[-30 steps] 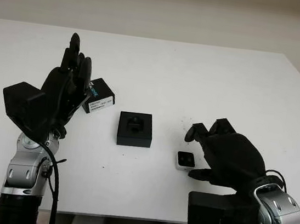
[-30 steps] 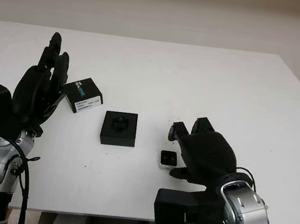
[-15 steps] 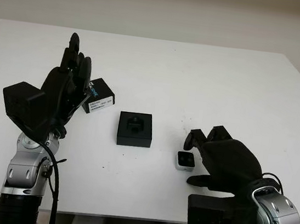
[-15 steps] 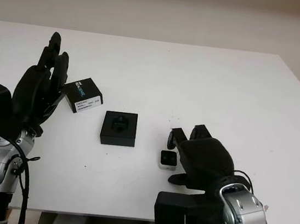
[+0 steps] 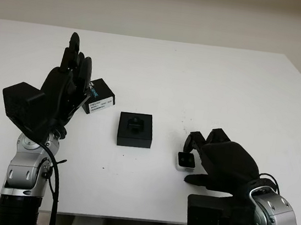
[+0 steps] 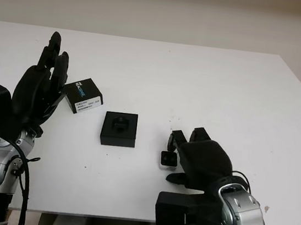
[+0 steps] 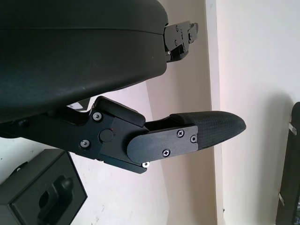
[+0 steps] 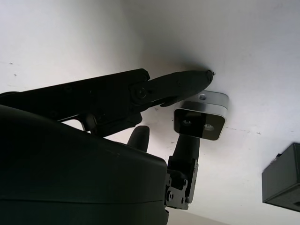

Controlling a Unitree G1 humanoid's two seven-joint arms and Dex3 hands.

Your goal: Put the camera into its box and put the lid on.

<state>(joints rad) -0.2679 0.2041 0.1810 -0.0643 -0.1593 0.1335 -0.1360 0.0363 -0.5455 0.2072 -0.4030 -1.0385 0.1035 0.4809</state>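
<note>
The right hand (image 5: 219, 163) sits low at the near right of the white table (image 5: 199, 80), curled around the small silver camera (image 5: 186, 160), which lies on the tabletop right of the open black box (image 5: 135, 129). The head views leave the contact unclear; the right wrist view shows the camera (image 8: 200, 121) with its dark lens face between a finger (image 8: 176, 86) on one side and another below it, close against its edges, so whether it is truly gripped cannot be told. The left hand (image 5: 67, 88) is raised at the left, open and holding nothing, just beside the black lid (image 5: 100, 96). The left wrist view shows the box's moulded insert (image 7: 44, 194). A pale wall stands beyond the table.
</note>
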